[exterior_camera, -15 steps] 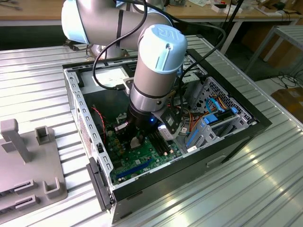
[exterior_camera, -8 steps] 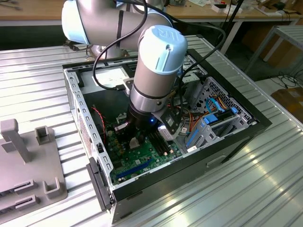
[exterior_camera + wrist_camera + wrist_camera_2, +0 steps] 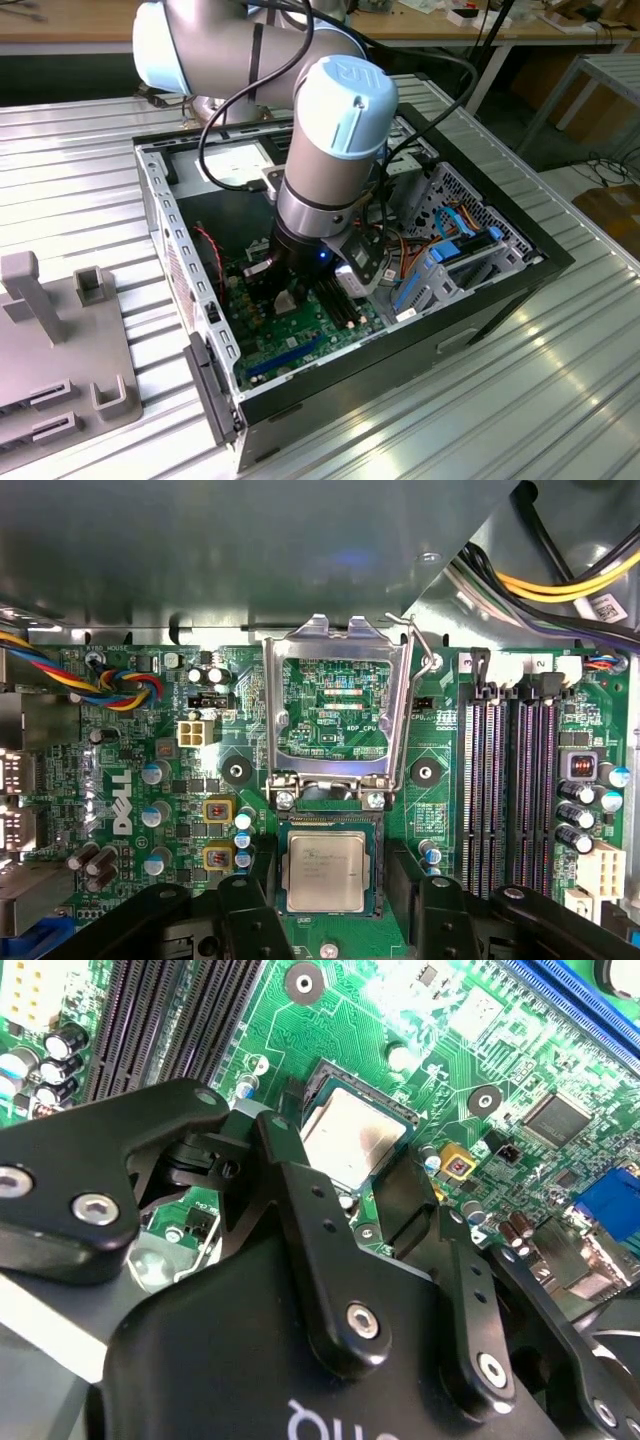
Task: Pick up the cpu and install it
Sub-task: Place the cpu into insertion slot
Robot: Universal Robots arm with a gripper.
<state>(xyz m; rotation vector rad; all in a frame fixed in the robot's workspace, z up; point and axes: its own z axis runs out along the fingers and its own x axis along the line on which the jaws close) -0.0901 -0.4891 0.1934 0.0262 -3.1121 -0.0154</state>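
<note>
My pincer (image 3: 335, 882) is open, with one finger (image 3: 290, 1175) on each side of the cpu (image 3: 325, 871). The cpu lies in the socket (image 3: 330, 820) on the green board (image 3: 445, 810), beside the hinged-open metal frame (image 3: 273, 700).

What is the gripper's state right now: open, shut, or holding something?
Gripper: open, holding nothing; its fingers straddle the cpu, which lies in the socket.
</note>
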